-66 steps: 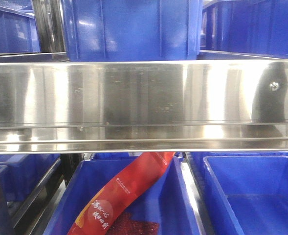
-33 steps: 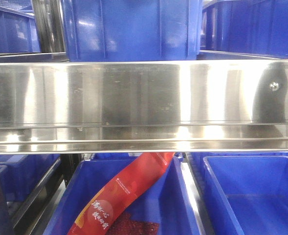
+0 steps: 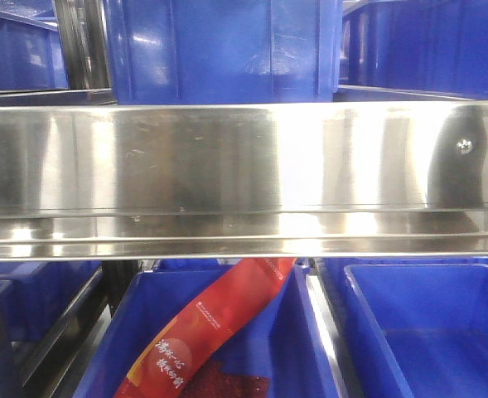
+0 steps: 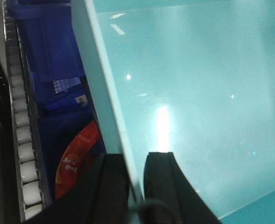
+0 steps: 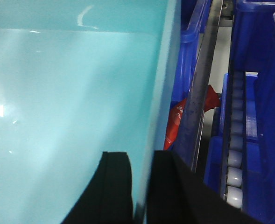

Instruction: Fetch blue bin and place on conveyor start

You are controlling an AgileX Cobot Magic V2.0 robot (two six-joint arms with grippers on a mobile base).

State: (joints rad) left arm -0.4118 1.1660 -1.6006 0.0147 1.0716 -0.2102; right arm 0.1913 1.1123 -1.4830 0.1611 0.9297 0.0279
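Front view: a shiny shelf rail point(image 3: 244, 178) spans the full width and blocks the middle of the scene, with a screw point(image 3: 464, 145) near its right end. Dark blue bins point(image 3: 219, 50) stand above it. Below it, one at centre-left holds a red packet point(image 3: 219, 323) lying aslant, and beside it on the right is another with nothing visible inside.

Left wrist view: a roller track point(image 4: 23, 140) runs down the left edge, followed by dark blue bins and the red packet. The blue bin point(image 4: 198, 93) fills the right side. The left gripper point(image 4: 136, 158) straddles the bin's left rim, its jaws clamped on the wall.

Right wrist view: the blue bin fills the left side, and the right gripper point(image 5: 139, 156) is clamped on its right rim in the same way. To the right come the red packet, a slanting steel bar point(image 5: 200, 93), rollers and more dark blue bins.

The blue bin is light turquoise, smooth and glossy, with bright reflections on its inner surface. It is held by both grippers at opposite walls.

The red packet bears white Chinese characters that are too small to read. A white label point(image 4: 81, 99) on one dark blue bin is also illegible.
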